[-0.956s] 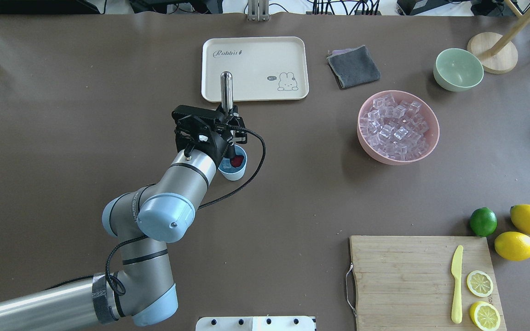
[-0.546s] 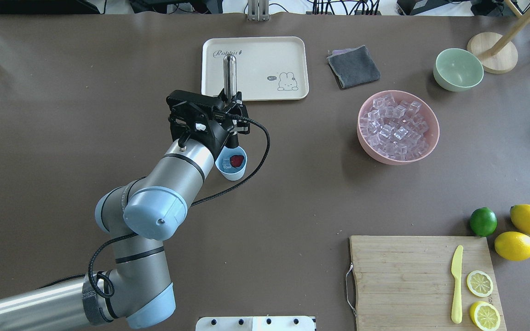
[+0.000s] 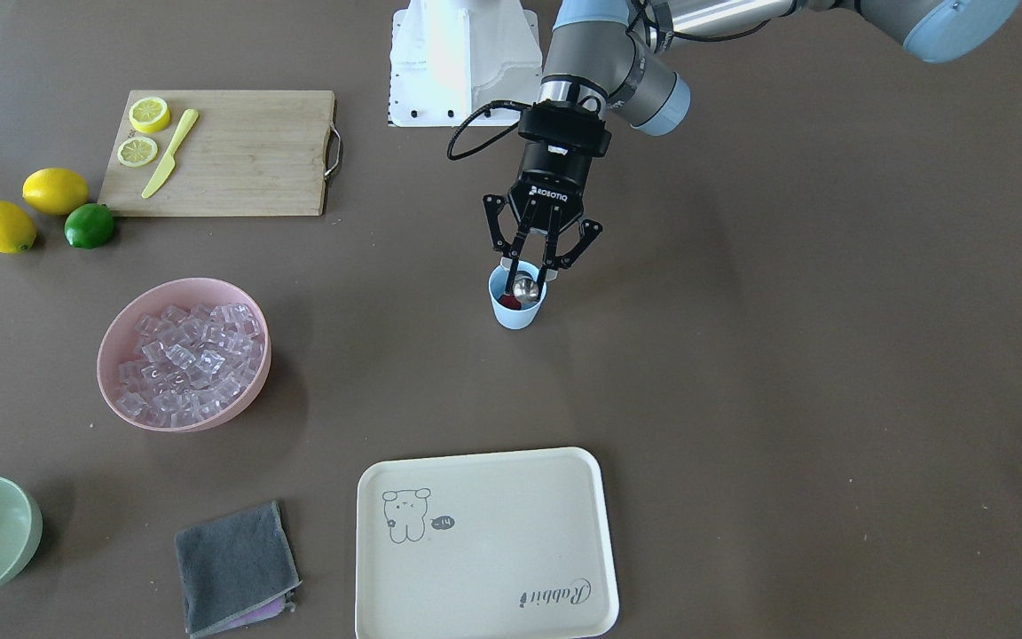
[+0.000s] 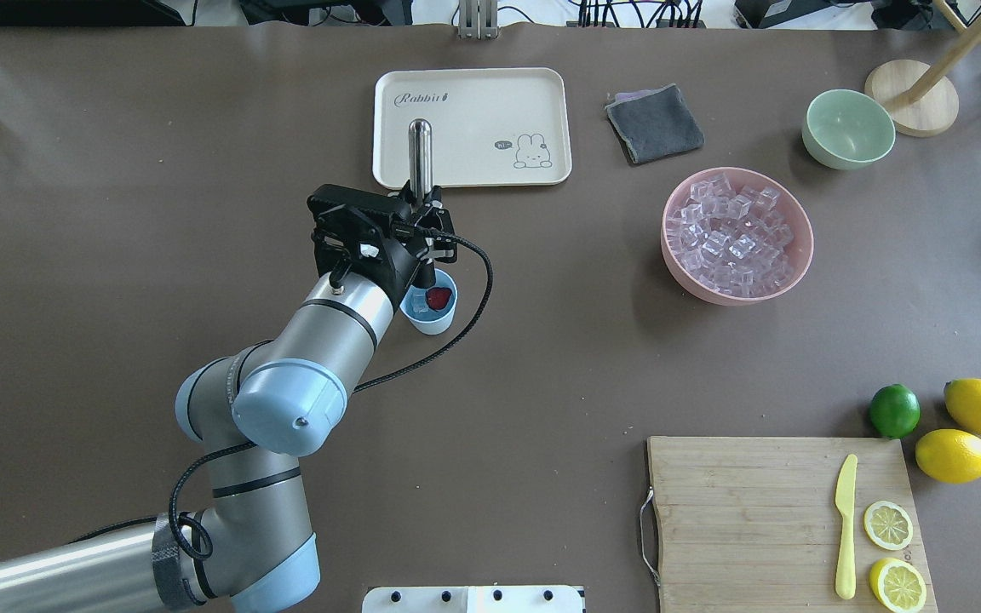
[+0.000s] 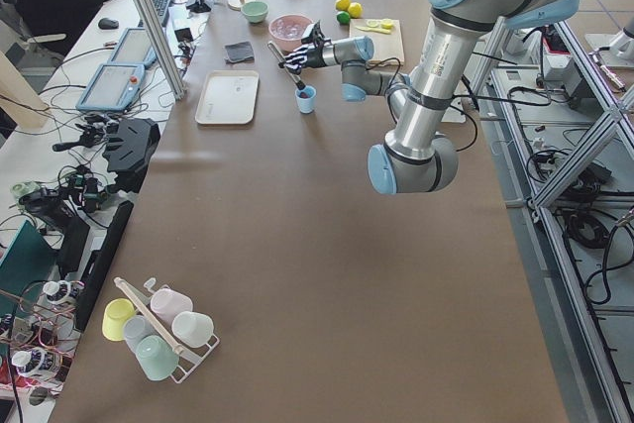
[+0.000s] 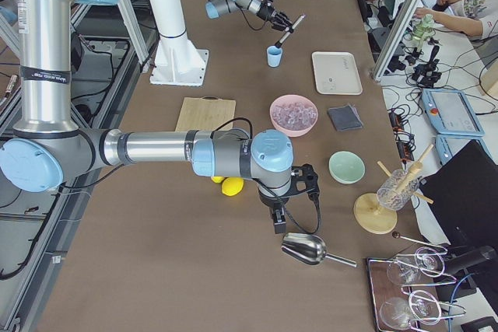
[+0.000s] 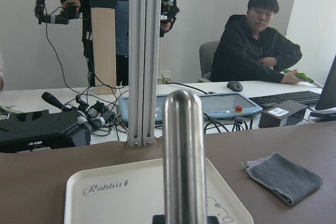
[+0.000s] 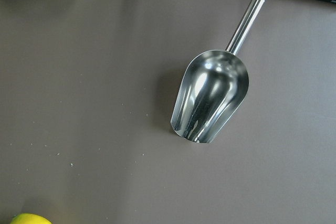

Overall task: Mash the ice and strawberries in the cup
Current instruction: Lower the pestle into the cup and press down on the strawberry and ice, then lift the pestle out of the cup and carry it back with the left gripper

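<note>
The light-blue cup point(image 4: 431, 318) stands near the table's middle, with a red strawberry point(image 4: 438, 298) and a clear piece of ice point(image 4: 416, 304) inside. My left gripper point(image 4: 422, 217) is shut on a steel muddler point(image 4: 419, 153), which tilts toward the far side with its lower end at the cup's mouth. From across the table the left gripper point(image 3: 533, 266) hangs just above the cup point(image 3: 517, 312), the muddler's point(image 3: 524, 286) shiny end beside the strawberry point(image 3: 511, 303). My right gripper point(image 6: 280, 219) shows only from the right end; open or shut, I cannot tell.
A cream tray point(image 4: 533, 94) lies beyond the cup, with a grey cloth point(image 4: 655, 123) to its right. A pink bowl point(image 4: 800, 230) holds several ice cubes. A green bowl point(image 4: 848, 129), cutting board point(image 4: 746, 519), lemons, lime point(image 4: 894, 410) and a steel scoop point(image 8: 210, 100) sit on the right.
The left gripper with the muddler drew back toward the tray, then came partway back toward the cup. The strawberry shows more than a second ago.
</note>
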You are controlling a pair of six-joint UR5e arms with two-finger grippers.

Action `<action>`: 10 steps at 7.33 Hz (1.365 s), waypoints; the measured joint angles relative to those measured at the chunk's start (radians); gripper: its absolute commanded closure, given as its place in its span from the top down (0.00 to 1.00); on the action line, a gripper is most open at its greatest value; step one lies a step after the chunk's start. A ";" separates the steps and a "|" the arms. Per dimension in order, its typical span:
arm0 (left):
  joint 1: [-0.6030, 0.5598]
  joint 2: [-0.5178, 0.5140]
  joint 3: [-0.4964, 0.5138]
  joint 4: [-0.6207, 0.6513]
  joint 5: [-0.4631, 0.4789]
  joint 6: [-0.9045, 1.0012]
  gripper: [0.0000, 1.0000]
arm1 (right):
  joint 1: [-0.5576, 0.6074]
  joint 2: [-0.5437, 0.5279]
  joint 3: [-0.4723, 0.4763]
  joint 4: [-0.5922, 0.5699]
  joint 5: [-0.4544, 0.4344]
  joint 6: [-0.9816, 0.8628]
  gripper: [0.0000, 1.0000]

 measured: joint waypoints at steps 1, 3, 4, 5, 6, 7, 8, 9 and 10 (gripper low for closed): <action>0.010 0.001 0.015 -0.002 0.002 -0.011 0.00 | 0.000 0.000 0.000 0.000 -0.001 0.000 0.99; 0.017 0.002 0.035 -0.004 0.002 -0.016 0.00 | -0.001 -0.002 0.002 0.001 0.002 0.000 0.99; 0.018 0.002 0.043 -0.005 0.002 -0.017 0.00 | -0.001 -0.002 0.002 0.001 0.003 0.001 0.99; 0.018 0.002 0.046 -0.006 0.002 -0.018 0.00 | -0.001 -0.001 0.002 0.001 0.005 0.002 0.99; 0.017 0.000 0.037 -0.005 0.000 -0.015 0.00 | -0.001 0.000 0.001 0.001 0.005 0.002 0.99; 0.012 -0.002 0.004 0.003 -0.007 -0.001 0.00 | -0.001 0.000 0.001 0.001 0.005 0.002 0.99; -0.010 -0.002 -0.045 0.018 -0.034 0.020 0.00 | -0.001 0.001 0.003 0.001 0.005 0.002 0.99; -0.070 0.002 -0.087 0.031 -0.116 0.034 0.00 | -0.001 0.001 0.005 0.001 0.004 0.003 0.99; -0.159 0.021 -0.114 0.037 -0.247 0.039 0.00 | -0.001 0.001 0.006 0.002 0.003 0.002 0.99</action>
